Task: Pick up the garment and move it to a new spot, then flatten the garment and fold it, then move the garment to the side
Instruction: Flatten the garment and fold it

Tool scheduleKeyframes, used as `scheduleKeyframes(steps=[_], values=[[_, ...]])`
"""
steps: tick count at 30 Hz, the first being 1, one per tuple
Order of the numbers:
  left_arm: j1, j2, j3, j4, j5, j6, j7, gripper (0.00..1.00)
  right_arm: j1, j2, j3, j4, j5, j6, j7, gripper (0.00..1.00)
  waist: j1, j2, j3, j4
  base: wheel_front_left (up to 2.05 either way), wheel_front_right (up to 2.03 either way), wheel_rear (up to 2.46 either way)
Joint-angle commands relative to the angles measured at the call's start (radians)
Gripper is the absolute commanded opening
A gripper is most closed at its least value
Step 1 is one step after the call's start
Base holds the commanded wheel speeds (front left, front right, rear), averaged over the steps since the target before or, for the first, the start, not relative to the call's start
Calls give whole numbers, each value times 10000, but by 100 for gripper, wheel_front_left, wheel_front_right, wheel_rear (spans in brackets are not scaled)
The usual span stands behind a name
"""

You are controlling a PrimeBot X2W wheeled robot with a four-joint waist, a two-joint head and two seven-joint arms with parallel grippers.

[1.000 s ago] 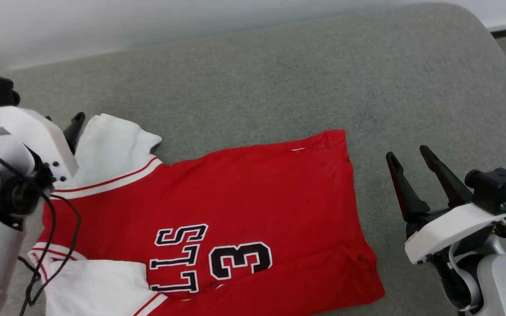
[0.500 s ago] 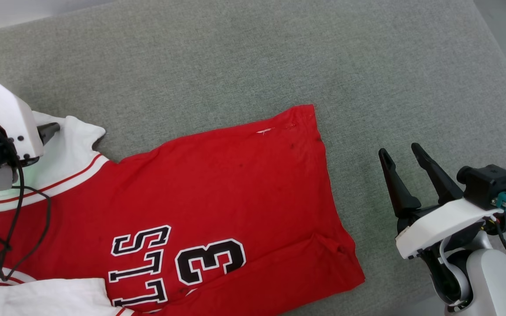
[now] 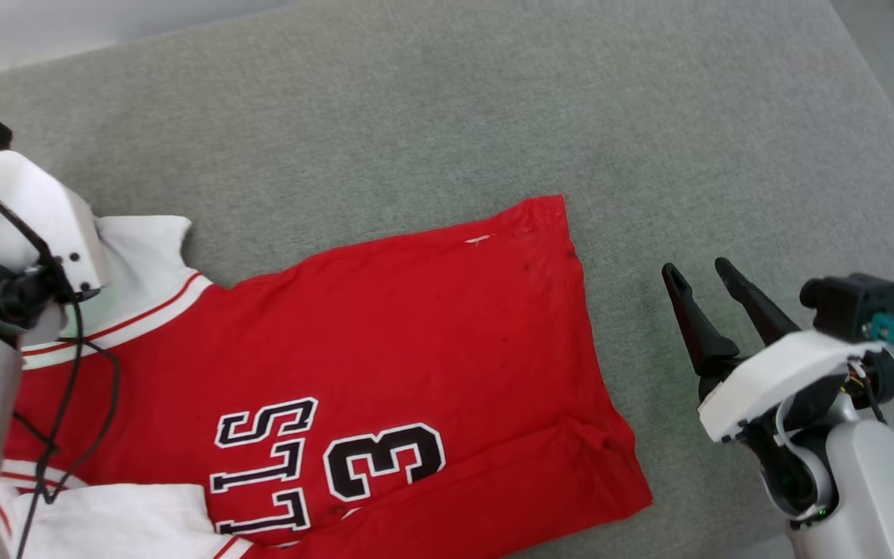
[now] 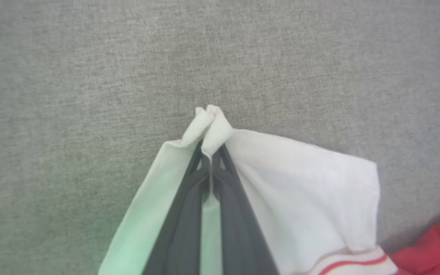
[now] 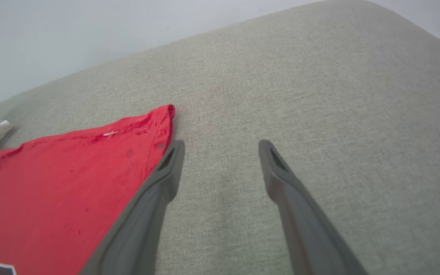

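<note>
**Left claw pinched on sleeve tip, jersey flat on cushion**

The garment point(image 3: 385, 326) lies spread, numbers up, over the near-left part of the grey cushion point(image 3: 493, 101), with its hem facing the right edge. My left claw point(image 4: 210, 156) is clamped on a bunched corner of the white sleeve end point(image 4: 300, 183), and a nub of cloth pokes past the tips. My right claw point(image 3: 695, 269) stands wide and empty, just beside the hem.

It reads as thin, light, floppy cloth with no stiffness. On a one-point hold I expect it to drape, drag and bunch. It doesn't look fragile, but a small pinch could slip. For a second hold I'd take the far hem corner point(image 5: 168, 110) near the right claw. It lies flat, so I'd nip the edge.
</note>
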Motion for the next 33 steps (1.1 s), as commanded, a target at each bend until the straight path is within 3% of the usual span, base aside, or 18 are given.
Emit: scheduleKeyframes(steps=[1,5,11,18,25,26,27,29,33], values=[[137,-185,-43,138,121,-52,-435,0,-337,-98,-8,398,311,0,319,100,-1,0,-300,287,0,0,0],[-323,-661,2,72,141,-366,-1495,0,-1300,-309,86,1860,951,0,1500,100,-1,0,-710,920,0,0,0],[-775,-1084,-148,-61,190,-781,-2064,0,-2693,-646,502,3433,1393,0,3465,100,-1,0,-787,1726,0,0,0],[-1181,-1368,-316,-133,263,-1027,-2309,0,-4231,-905,1062,4772,1178,0,4728,100,-1,0,-393,2277,0,0,0],[-1423,-1579,-412,42,228,-1241,-2527,0,-5025,-742,1862,6326,1256,0,5783,100,-1,0,-22,2527,0,0,0],[-1439,-1585,-419,94,220,-1285,-2562,0,-5020,-709,1985,6587,1297,0,6067,79,-1,0,-8,2540,0,0,0],[-1441,-1592,-433,147,217,-1302,-2571,0,-5003,-685,2082,6834,1310,0,6342,43,-1,0,-3,2550,0,0,0],[-1477,-1639,-466,240,201,-1377,-2606,0,-5114,-636,2187,7080,1383,0,6511,0,-1,0,1,2566,0,0,0],[-1519,-1680,-501,412,191,-1490,-2737,0,-5595,-727,2228,7285,1508,-2,6465,0,-1,0,-74,2602,0,0,0]])
